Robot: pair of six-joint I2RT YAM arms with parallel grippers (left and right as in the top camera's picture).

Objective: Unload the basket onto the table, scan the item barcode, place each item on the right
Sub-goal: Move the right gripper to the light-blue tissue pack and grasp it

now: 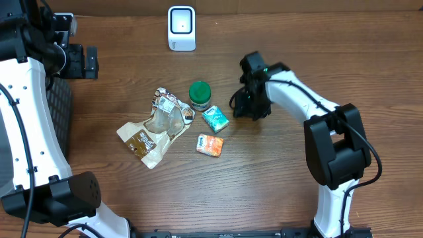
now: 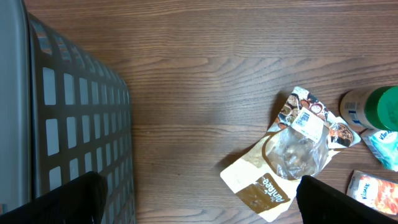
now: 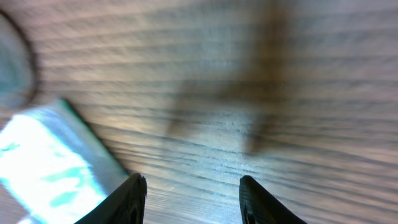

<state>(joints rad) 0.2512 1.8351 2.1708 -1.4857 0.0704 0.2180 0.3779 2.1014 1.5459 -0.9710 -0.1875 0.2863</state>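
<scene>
Several items lie mid-table: a teal packet (image 1: 215, 119), an orange packet (image 1: 210, 145), a green-lidded bottle (image 1: 199, 94) and a crumpled brown snack pouch (image 1: 153, 128) with a white label (image 2: 309, 122). A white scanner (image 1: 181, 28) stands at the back. My right gripper (image 1: 239, 106) hovers low just right of the teal packet. In the right wrist view the right gripper (image 3: 193, 193) is open over bare wood, the teal packet (image 3: 43, 155) just outside its left finger. My left gripper (image 1: 86, 61) is at the far back left, and in the left wrist view the left gripper (image 2: 199, 205) is wide open and holds nothing.
A dark mesh basket (image 1: 59, 112) sits along the left edge, large in the left wrist view as the basket (image 2: 74, 124). The pouch (image 2: 292, 155), bottle (image 2: 373, 109) and orange packet (image 2: 373, 190) show at that view's right. The table is brown wood.
</scene>
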